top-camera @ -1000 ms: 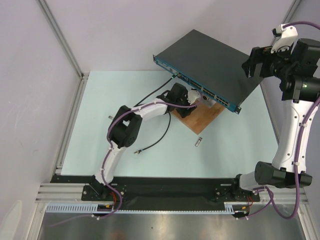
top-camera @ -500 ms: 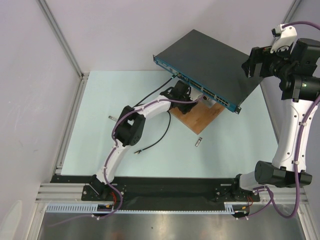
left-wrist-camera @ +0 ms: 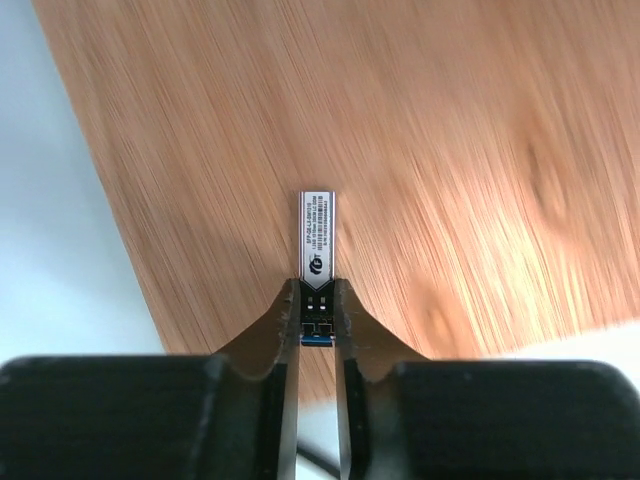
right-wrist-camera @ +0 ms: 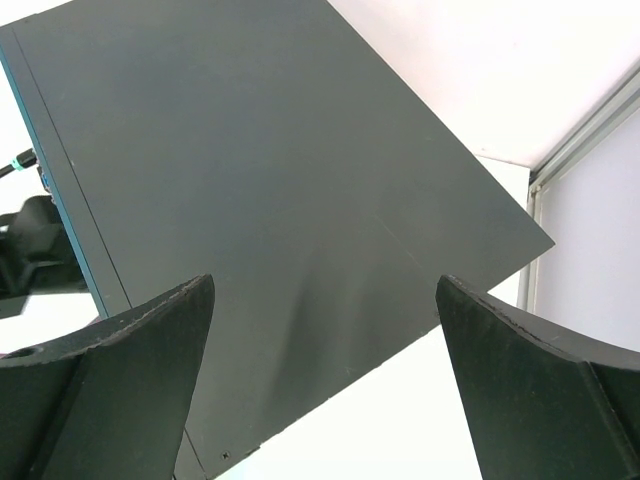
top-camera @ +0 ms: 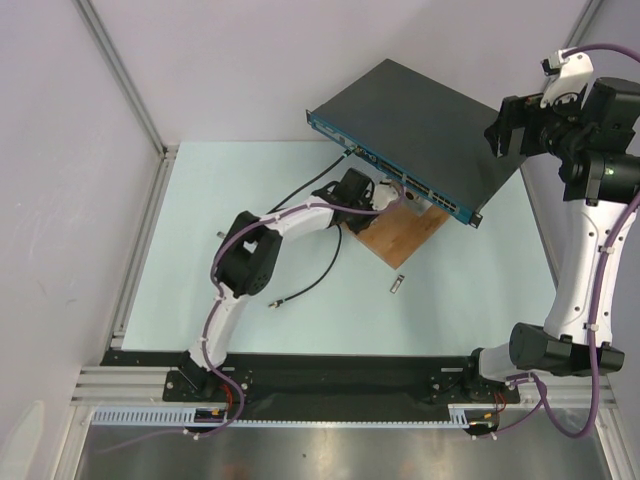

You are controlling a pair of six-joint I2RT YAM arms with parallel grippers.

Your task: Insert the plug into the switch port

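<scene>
A small silver plug with a black and blue rear end points away from me over the wooden board. My left gripper is shut on its rear end, one finger on each side. From above, that gripper sits just in front of the blue port face of the switch. My right gripper hovers open above the right part of the switch, with the matt black top below its wide-spread fingers.
The wooden board lies partly under the switch's front edge. A second small silver module lies on the pale green table, and a black cable runs from the switch's left ports across the table. Metal rails border the left side.
My left gripper has closed onto the plug. The left arm pushed toward the switch face, then drew back a little. The right arm has not moved.
</scene>
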